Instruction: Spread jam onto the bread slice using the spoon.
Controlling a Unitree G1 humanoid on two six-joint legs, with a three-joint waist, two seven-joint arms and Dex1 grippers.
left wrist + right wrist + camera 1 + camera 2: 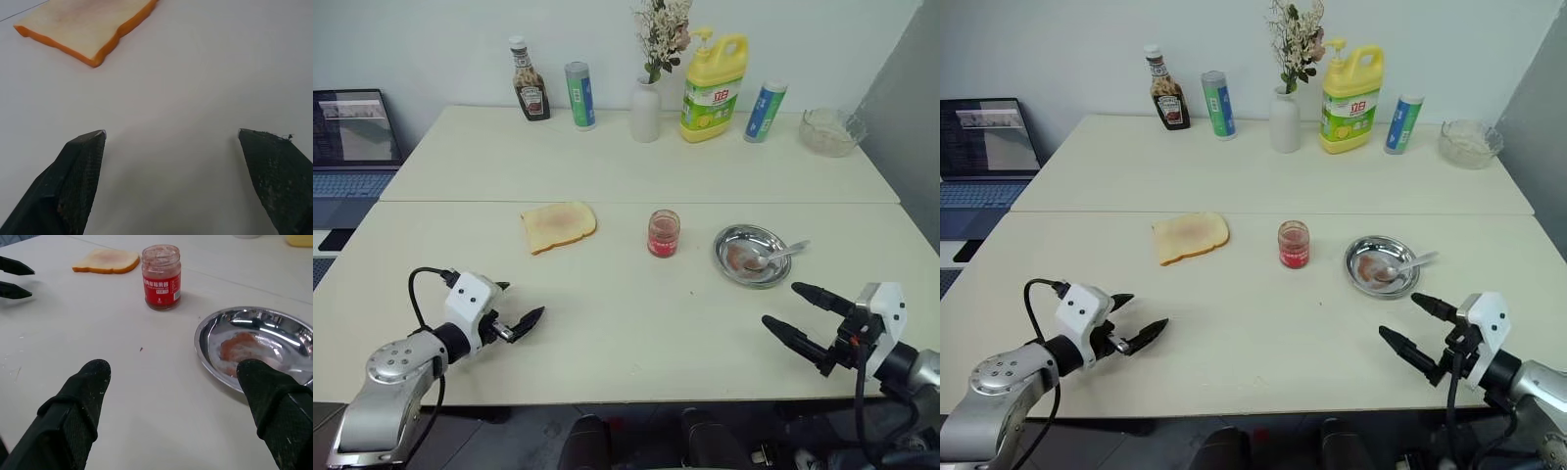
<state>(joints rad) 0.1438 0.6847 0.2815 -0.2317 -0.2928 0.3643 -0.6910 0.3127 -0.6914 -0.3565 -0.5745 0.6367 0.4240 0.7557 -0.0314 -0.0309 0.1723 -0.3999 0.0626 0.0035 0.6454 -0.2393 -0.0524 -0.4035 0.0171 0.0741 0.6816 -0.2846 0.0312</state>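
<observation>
- While both grippers hang low over the near edge of the bench (626, 333) with nothing in them, the task looks to be at its very start: the spoon has not been picked up and no fresh jam lies on the bread that I can make out.
- Left gripper (514, 315): jaws spread wide and empty. The bread slice (558, 226) lies flat ahead of them and a little toward the right gripper's side, well apart from their tips.
- Right gripper (806, 313): jaws also spread wide and empty. The steel dish (751, 255) sits just ahead of them, and the jam jar (663, 233) stands upright beyond the dish toward the left gripper's side, lid off.
- Resting in the dish, the spoon (781, 254) has its bowl down on a reddish smear near the dish's middle; its thin handle runs out over the rim on the side away from the jar, slanting up and away from the right jaws. Its long axis lies roughly crosswise to those jaws.
- Next move, as I judge it: the right jaws need to go forward over the dish rim and close on the raised handle, likely with the wrist turned so the fingers straddle the handle rather than run along it.
- The jar is between dish and bread, so the loaded spoon must pass it.
</observation>
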